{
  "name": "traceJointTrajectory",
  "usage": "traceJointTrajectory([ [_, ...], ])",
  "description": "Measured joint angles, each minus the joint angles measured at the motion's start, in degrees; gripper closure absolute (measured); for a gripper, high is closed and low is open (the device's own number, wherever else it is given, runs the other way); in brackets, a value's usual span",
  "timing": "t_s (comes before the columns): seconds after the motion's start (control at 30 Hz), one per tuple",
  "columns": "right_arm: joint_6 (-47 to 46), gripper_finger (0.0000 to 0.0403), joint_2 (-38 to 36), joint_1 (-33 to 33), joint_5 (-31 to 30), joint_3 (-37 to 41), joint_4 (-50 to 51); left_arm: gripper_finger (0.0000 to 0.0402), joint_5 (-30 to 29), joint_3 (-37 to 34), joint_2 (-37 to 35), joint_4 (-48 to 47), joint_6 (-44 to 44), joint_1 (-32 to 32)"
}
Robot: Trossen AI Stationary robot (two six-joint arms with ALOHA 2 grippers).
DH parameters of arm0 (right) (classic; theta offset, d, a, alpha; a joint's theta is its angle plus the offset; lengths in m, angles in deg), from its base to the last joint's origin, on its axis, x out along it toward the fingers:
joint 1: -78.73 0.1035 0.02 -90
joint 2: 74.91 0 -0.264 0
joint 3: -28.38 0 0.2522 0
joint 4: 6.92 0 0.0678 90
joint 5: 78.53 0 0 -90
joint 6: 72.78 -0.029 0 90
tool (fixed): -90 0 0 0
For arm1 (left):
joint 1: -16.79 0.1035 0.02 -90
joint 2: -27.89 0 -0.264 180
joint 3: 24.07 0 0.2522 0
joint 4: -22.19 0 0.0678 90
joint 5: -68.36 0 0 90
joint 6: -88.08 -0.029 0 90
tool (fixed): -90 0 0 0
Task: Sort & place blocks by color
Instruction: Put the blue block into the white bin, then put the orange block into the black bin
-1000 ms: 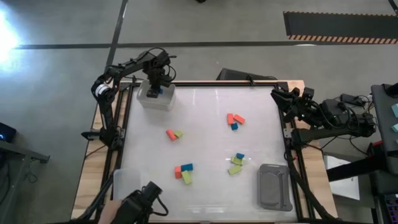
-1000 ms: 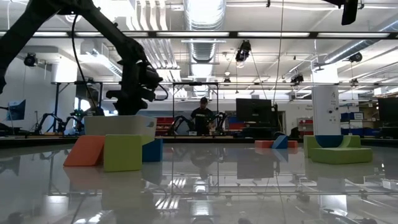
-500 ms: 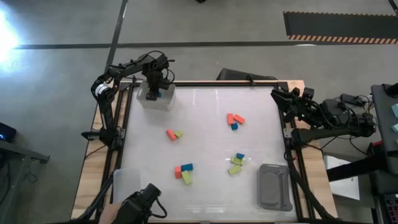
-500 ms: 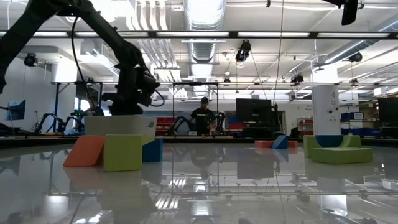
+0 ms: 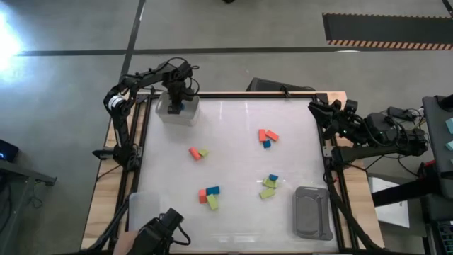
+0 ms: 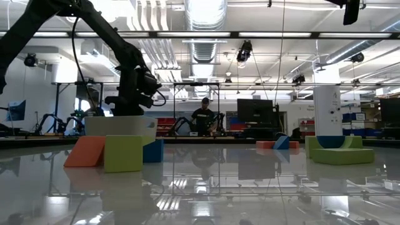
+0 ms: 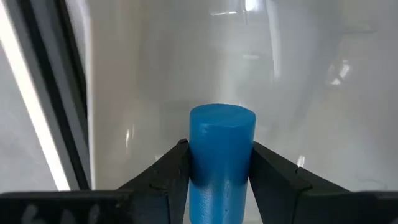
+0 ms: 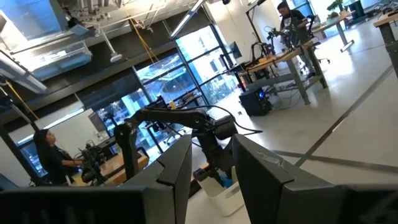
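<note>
My left gripper [image 5: 176, 105] is at the table's far left corner, pointing down into a white tray [image 5: 185, 116], and is shut on a blue block [image 7: 221, 140]. Other small blocks lie flat on the table. An orange-red and a yellow-green one [image 5: 198, 152] lie left of centre. Orange-red ones with a blue one [image 5: 267, 137] lie farther right. A blue and yellow-green group [image 5: 269, 185] and an orange-red, blue and yellow-green group [image 5: 209, 195] lie nearer. My right gripper [image 8: 211, 165] waits open at the table's right edge [image 5: 333, 117]. My left gripper pinches the blue block between its two fingers [image 7: 174, 171], on two opposite sides. The block's rounded free end [image 7: 222, 118] sticks out past the fingertips. The fingers come from above, pointing down. The block sits lengthwise along them over the white tray's inside.
A clear tray [image 5: 144, 207] sits at the near left corner and a grey tray [image 5: 312, 211] at the near right. A dark object [image 5: 161, 232] stands at the near edge. In the low view a person [image 6: 203, 116] stands in the room far behind the table.
My left gripper, still shut on the blue block, has sunk a little toward the white tray and shifted slightly toward the table's left edge. The blocks on the table have not moved.
</note>
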Motion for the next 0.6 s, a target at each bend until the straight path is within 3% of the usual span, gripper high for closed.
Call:
traceJointTrajectory([
  [0.3,0.0,0.0296,0.0,0.0,0.0,0.0,0.0,0.0265,-0.2,0.1,0.0,0.2,0.3,0.0],
  [0.6,0.0,0.0296,0.0,0.0,0.0,0.0,0.0,0.0201,-2.1,0.1,-0.5,0.1,1.3,-0.1],
])
